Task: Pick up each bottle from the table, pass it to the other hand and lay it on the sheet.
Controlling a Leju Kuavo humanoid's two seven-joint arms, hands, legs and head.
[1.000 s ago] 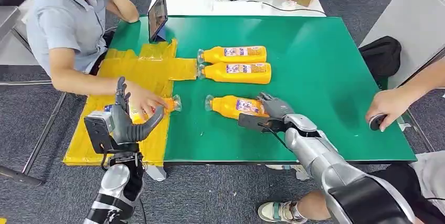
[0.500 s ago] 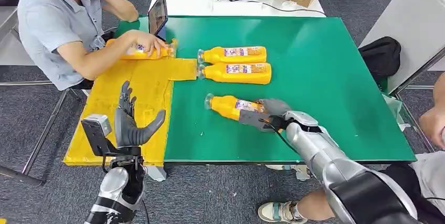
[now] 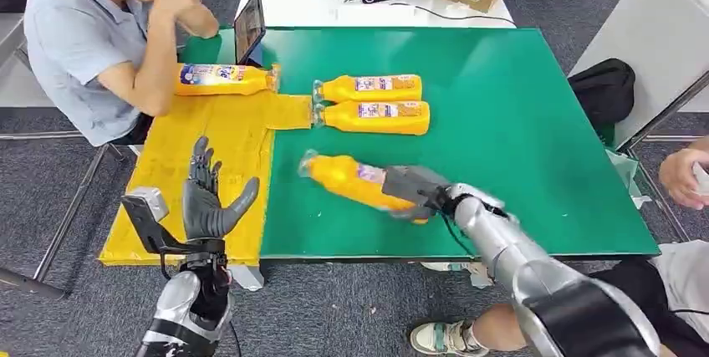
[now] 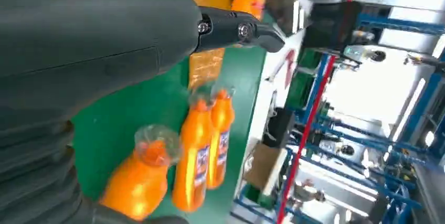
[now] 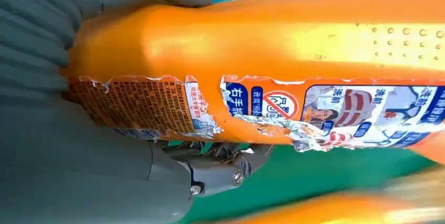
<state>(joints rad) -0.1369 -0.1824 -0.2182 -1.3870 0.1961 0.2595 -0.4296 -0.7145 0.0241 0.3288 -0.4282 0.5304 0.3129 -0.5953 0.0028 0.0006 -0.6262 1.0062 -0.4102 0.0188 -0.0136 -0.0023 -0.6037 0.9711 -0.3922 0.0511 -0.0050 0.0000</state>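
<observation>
The right hand (image 3: 415,190) is grasping an orange bottle (image 3: 351,180) by its base, tilting it above the green table (image 3: 535,123). The left hand (image 3: 205,198) is hovering palm sideways over the yellow sheet (image 3: 226,135), fingers spread and holding nothing.

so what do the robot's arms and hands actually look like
Both arms are silver metal with rounded segments. The right arm has a thin black cable along its forearm and a dark band nearer the body. Each robot hand is dark grey: the left robot hand has a thick grey thumb, darker fingers and a grey boxy wrist unit; the right robot hand matches.
</observation>
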